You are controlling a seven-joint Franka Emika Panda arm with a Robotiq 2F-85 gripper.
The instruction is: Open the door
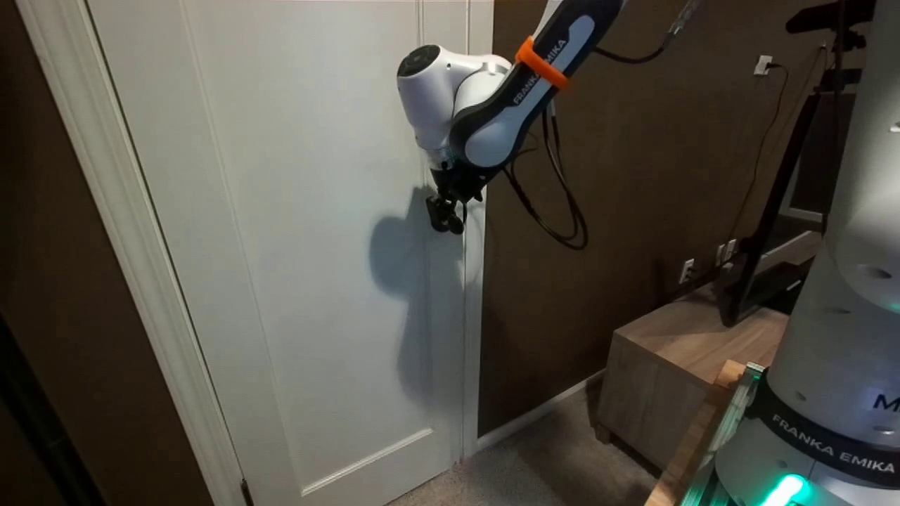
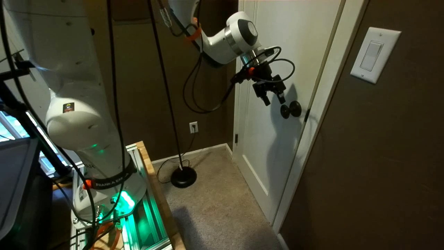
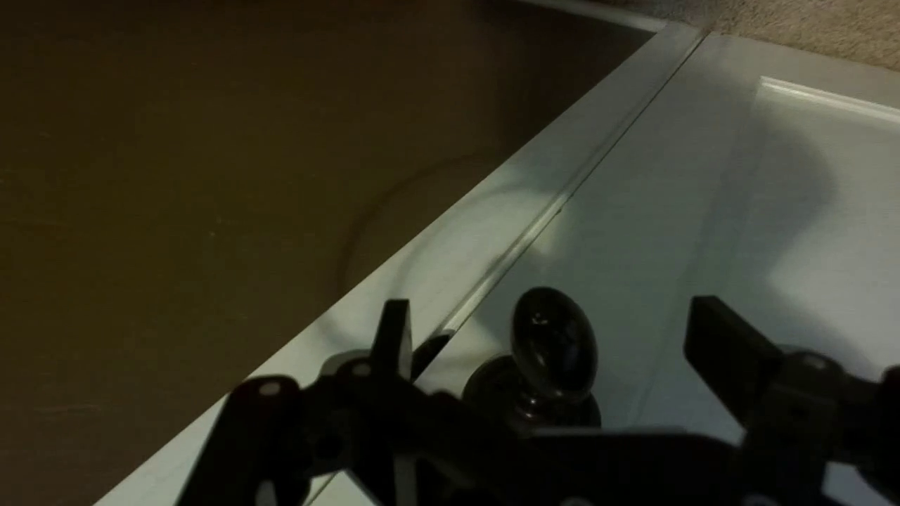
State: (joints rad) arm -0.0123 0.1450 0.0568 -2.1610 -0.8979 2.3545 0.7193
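The white panelled door [image 1: 316,281] stands shut in its frame and also shows in an exterior view [image 2: 255,149] and in the wrist view [image 3: 647,232]. Its round black knob [image 2: 285,111] is near the door's edge. In the wrist view the knob [image 3: 554,343] appears between the fingers, its round plate partly covered by the gripper body. My gripper [image 2: 274,101] is open, pointing down, with its fingertips just above the knob and apart from it. In the wrist view the gripper [image 3: 550,309] has wide-spread fingers. In an exterior view the gripper [image 1: 446,216] and knob blend together.
The white door frame [image 2: 321,104] and brown wall [image 2: 374,156] border the knob side. A light switch [image 2: 375,55] is on that wall. A black lamp base [image 2: 184,177] stands on the carpet. A wooden cabinet [image 1: 654,379] is near the robot base. Cables loop from the arm.
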